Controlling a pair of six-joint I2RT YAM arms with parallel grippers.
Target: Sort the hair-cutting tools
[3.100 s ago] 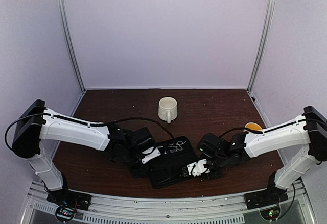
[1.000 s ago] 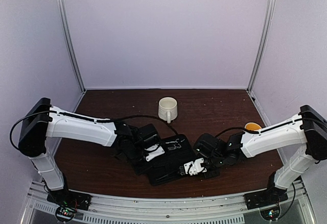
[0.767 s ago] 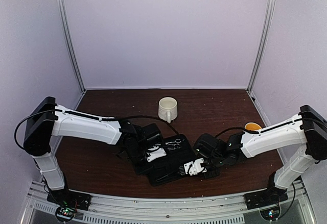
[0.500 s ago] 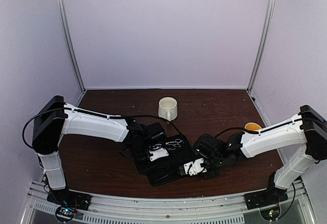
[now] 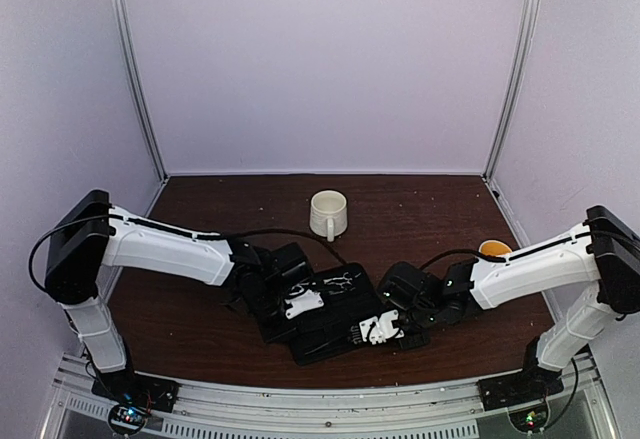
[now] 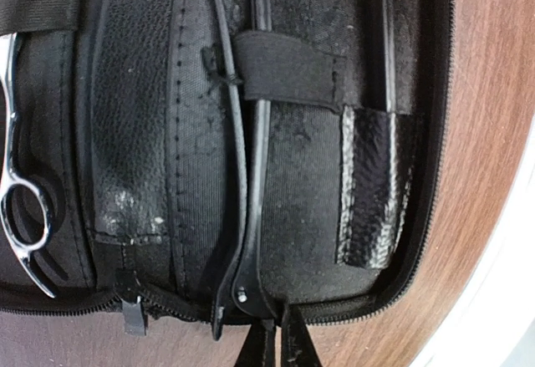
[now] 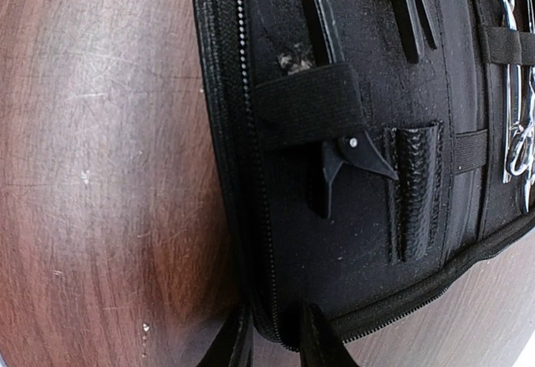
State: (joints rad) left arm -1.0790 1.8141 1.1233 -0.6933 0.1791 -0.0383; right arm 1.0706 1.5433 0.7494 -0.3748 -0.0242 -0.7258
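While the left arm lies stretched low over the brown table (image 5: pixel 430 209), the left gripper (image 6: pixel 276 352) is down at the zipped edge of the open black case (image 6: pixel 134 124), which lies flat at the middle of the table's near side. Its jaws are pressed together, the two dark tips side by side with barely a sliver between them. Whether they pinch anything I cannot tell from where I stand. Just above those tips, inside the case, a thin black hair clip (image 6: pixel 253 183) lies lengthwise under an elastic strap (image 6: pixel 288 79), its hinged end nearest the fingers. Farther in, the silver scissors (image 5: pixel 340 281) rest on the case's lining, their finger rings bright against the black. Behind the case and well apart from it, a white mug (image 5: pixel 328 214) stands upright with its handle turned toward the arms. On the case's right side the right gripper (image 7: pixel 274 344) has its jaws set narrow, one finger on either side of the zipped rim, gripping the case there. Close to that rim a riveted clip (image 7: pixel 347 154) pokes out from under a broad elastic band, beside a slim leather pocket (image 7: pixel 410 196). I cannot say whether it is the same clip. Off to the far right, a yellow-lined mug (image 5: pixel 495 249) peeks out from behind the right arm.
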